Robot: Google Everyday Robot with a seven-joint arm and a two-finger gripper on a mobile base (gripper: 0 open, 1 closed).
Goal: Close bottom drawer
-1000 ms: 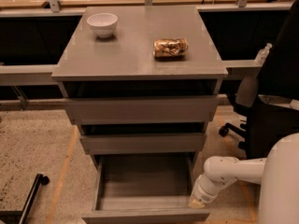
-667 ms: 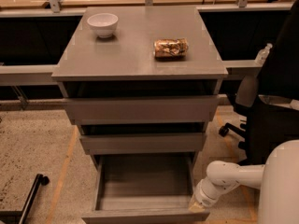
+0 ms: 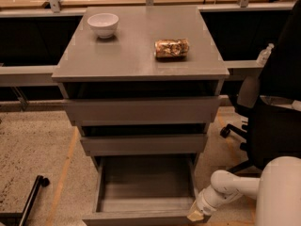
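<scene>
The bottom drawer [image 3: 141, 182] of the grey cabinet stands pulled far out, its plain grey box interior open to view. Its flat front panel [image 3: 136, 217] runs along the lower edge of the camera view. My gripper [image 3: 195, 214] is at the drawer's front right corner, low in the view, at the end of my white arm [image 3: 230, 188]. Its tip touches or nearly touches the right end of the front panel. The middle drawer front [image 3: 143, 144] and the top drawer front [image 3: 141, 109] stand slightly out above it.
A white bowl [image 3: 103, 24] and a drink can lie on the cabinet top [image 3: 136, 55]. A black office chair [image 3: 273, 121] stands close on the right. A black rod with a wheel [image 3: 33, 194] lies on the floor at lower left.
My arm and gripper have sunk lower and a little forward, down to the front right corner of the bottom drawer. The drawer has not visibly moved.
</scene>
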